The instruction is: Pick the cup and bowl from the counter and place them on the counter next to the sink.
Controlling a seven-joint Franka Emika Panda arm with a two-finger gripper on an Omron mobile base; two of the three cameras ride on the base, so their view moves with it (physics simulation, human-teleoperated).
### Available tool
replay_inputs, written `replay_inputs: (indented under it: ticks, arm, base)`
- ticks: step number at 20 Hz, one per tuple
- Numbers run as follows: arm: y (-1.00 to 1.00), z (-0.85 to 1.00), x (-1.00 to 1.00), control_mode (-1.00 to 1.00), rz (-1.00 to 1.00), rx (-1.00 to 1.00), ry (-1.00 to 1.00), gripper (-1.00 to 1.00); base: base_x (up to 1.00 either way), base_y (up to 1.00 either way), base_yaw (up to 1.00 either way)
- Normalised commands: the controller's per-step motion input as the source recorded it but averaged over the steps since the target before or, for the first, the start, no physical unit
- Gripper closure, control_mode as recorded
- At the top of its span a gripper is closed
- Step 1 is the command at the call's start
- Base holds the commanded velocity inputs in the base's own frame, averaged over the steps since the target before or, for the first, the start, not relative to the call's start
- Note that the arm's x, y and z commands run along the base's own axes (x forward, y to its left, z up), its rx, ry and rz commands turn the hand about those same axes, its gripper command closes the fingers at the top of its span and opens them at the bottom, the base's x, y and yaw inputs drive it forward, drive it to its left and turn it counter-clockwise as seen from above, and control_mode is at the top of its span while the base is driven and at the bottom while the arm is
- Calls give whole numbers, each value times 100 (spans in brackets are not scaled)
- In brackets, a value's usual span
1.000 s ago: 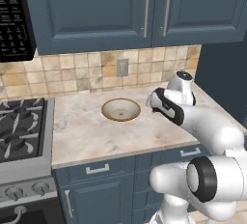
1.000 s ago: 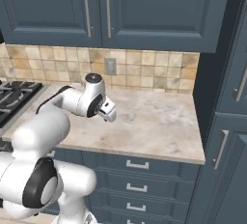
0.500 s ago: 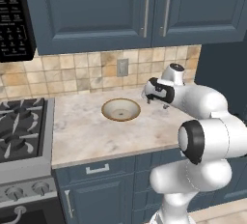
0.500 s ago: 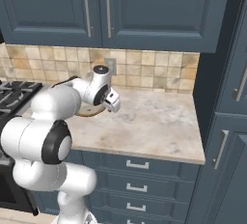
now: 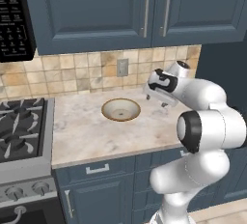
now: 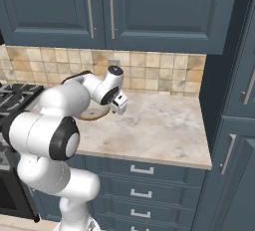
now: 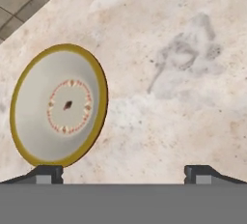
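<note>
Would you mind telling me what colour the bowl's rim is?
The bowl has a tan-yellow rim around a pale beige inside, clearest in the hand view.

The bowl is shallow and round, with a pale speckled inside and a tan-brown rim; the hand view shows a ring of small marks around its centre. It sits upright and empty on the beige marbled counter, toward the back edge near the tiled wall, clear of the front edge.
</note>
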Motion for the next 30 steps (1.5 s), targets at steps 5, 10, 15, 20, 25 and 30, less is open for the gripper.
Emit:
replay_inputs:
  ticks: [5, 10, 15, 20, 25, 30]
  arm:
    - [7, 0, 0, -100, -1, 4, 0, -100]
    - [18, -21, 5, -100, 0, 0, 0, -100]
    - [23, -38, 15, -100, 0, 0, 0, -100]
    - [12, -21, 13, -100, 0, 0, 0, -100]
    - [11, -9, 14, -100, 0, 0, 0, -100]
    - [11, -12, 10, -100, 0, 0, 0, -100]
  base:
    - [0, 0, 0]
    - [0, 0, 0]
    - [0, 0, 0]
    - [0, 0, 0]
    - [0, 0, 0]
    - [0, 0, 0]
